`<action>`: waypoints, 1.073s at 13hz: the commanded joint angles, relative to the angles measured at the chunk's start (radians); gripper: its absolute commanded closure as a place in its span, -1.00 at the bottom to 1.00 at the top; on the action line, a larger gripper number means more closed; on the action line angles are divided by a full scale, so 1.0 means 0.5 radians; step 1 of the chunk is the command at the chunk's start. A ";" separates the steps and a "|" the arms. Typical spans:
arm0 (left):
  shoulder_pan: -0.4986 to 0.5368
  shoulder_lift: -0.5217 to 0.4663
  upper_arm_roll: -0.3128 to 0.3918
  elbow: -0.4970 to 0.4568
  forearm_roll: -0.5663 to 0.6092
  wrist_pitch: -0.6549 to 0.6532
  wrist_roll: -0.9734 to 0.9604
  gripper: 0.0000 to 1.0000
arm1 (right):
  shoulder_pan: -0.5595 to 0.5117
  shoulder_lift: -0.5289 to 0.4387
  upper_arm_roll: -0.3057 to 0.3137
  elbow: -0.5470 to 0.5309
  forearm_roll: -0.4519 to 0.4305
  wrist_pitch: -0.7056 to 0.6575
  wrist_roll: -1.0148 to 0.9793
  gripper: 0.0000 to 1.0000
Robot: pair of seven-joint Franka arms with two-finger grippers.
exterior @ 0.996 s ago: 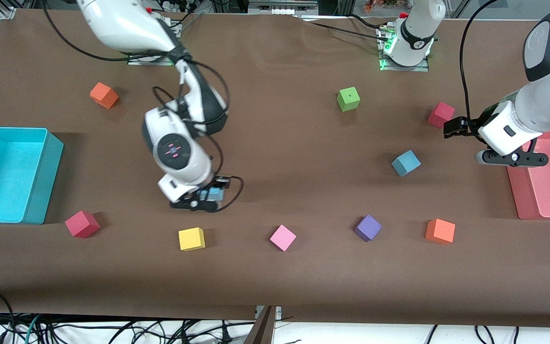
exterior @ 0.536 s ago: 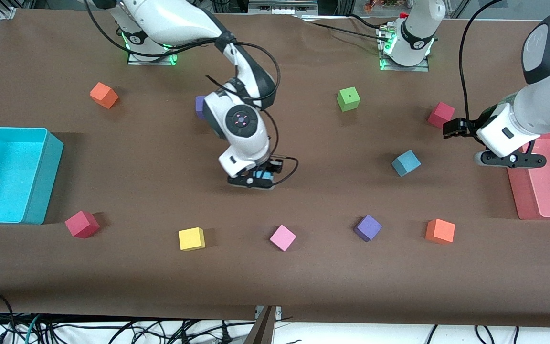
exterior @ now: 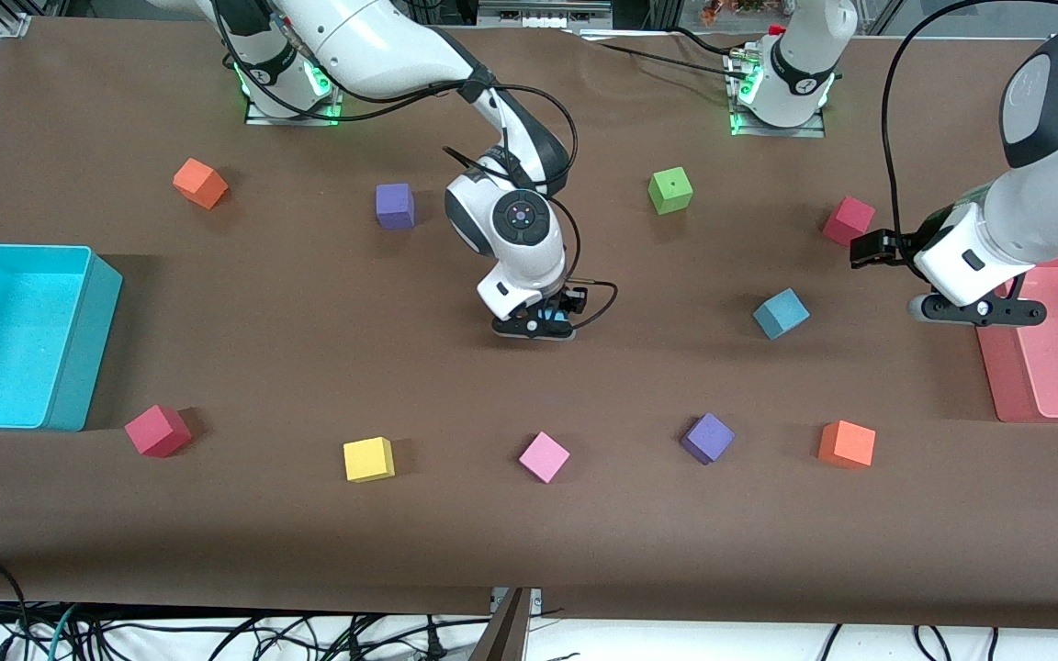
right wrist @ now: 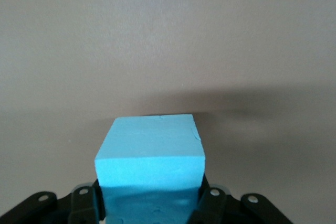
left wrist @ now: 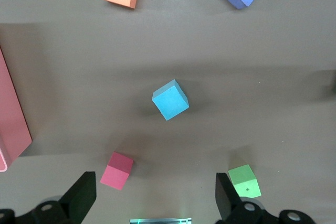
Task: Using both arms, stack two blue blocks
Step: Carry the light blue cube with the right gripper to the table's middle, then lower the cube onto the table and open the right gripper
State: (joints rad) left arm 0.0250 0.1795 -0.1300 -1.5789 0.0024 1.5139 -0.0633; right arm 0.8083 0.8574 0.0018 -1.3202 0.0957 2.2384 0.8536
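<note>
Clamped on one sky-blue foam cube [right wrist: 149, 158], the right gripper [exterior: 536, 325] carries it above mid-table, ready for stacking. Over the pink tray's edge, the left gripper [left wrist: 156, 198] waits, fingers spread; second sky-blue foam cube [exterior: 781, 313] sits nearby.

This is a robotics lab. Two white arms [exterior: 382, 41] are bolted on metal plates with green status lights [exterior: 738, 101] along one edge of a brown-covered counter [exterior: 529, 532]. Loose cables [exterior: 217, 633] trail off its edge nearest the front camera, and aluminium framing [exterior: 10, 23] shows at a corner. Foam cubes [exterior: 368, 458] in many colours lie scattered, with a cyan bin [exterior: 79, 340] and a pink tray [exterior: 1057, 367] at the two ends.
</note>
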 commanded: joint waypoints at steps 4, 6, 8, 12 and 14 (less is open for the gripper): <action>0.017 -0.003 -0.007 0.010 0.010 -0.021 0.010 -1.00 | 0.022 0.083 -0.001 0.066 0.023 0.015 0.014 -0.49; 0.024 -0.003 -0.007 -0.002 0.011 -0.021 0.013 -1.00 | 0.025 0.089 -0.004 0.069 0.002 0.015 -0.013 -1.00; 0.027 -0.003 -0.007 -0.014 0.011 -0.015 0.016 -0.98 | 0.016 0.062 -0.013 0.100 -0.001 -0.013 -0.059 -1.00; 0.030 -0.006 -0.004 -0.045 0.011 -0.006 0.062 -0.98 | -0.076 -0.033 -0.025 0.171 0.002 -0.190 -0.308 -1.00; 0.030 -0.003 -0.001 -0.057 0.011 -0.024 -0.011 -0.98 | -0.174 -0.095 -0.016 0.171 0.014 -0.246 -0.656 -1.00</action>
State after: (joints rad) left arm 0.0307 0.1819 -0.1276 -1.5983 0.0024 1.5121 -0.0578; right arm 0.7676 0.8459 -0.0179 -1.2326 0.0948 2.1588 0.6628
